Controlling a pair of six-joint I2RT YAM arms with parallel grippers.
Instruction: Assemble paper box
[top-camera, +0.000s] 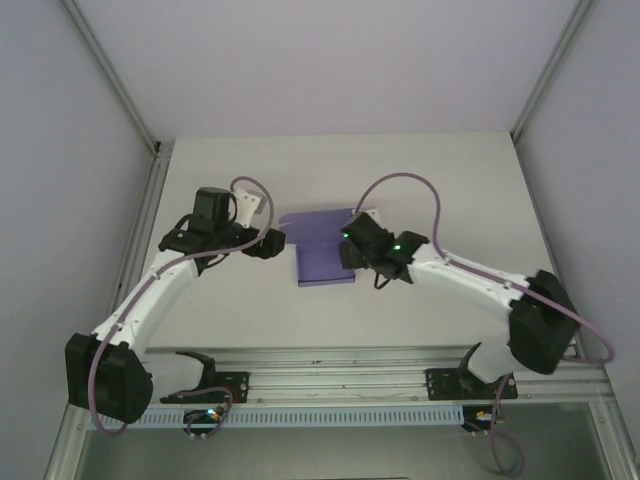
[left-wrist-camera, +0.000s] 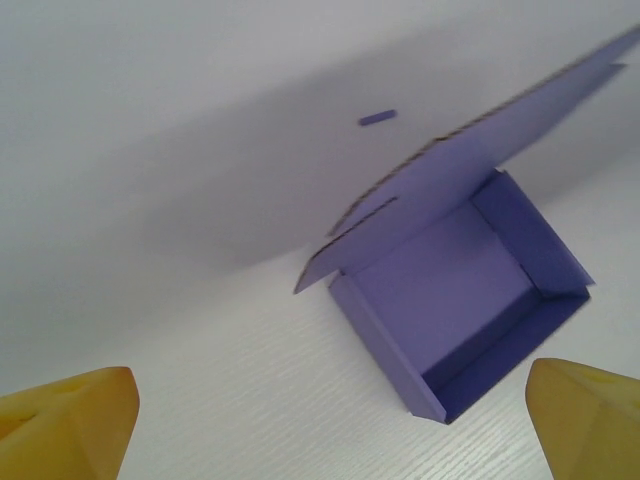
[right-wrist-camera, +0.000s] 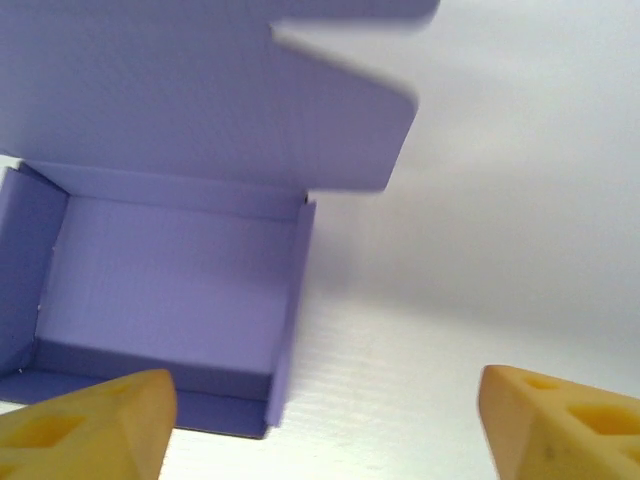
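On the white table (top-camera: 450, 180), the paper box (top-camera: 320, 268) sat just ahead of 2 released, empty grippers, the left gripper (left-wrist-camera: 328, 400) and right gripper (right-wrist-camera: 325, 385). I'd fold its raised lid (left-wrist-camera: 480, 150) down evenly, tucking flaps inside.

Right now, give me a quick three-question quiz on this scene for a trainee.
1. Fill in: the lid of the box stands ___.
2. True or false: the left pincer is shut on the box.
3. The right pincer grips: A the lid, B a box wall, C nothing.

Key: 1 open; 2 false; 3 C.
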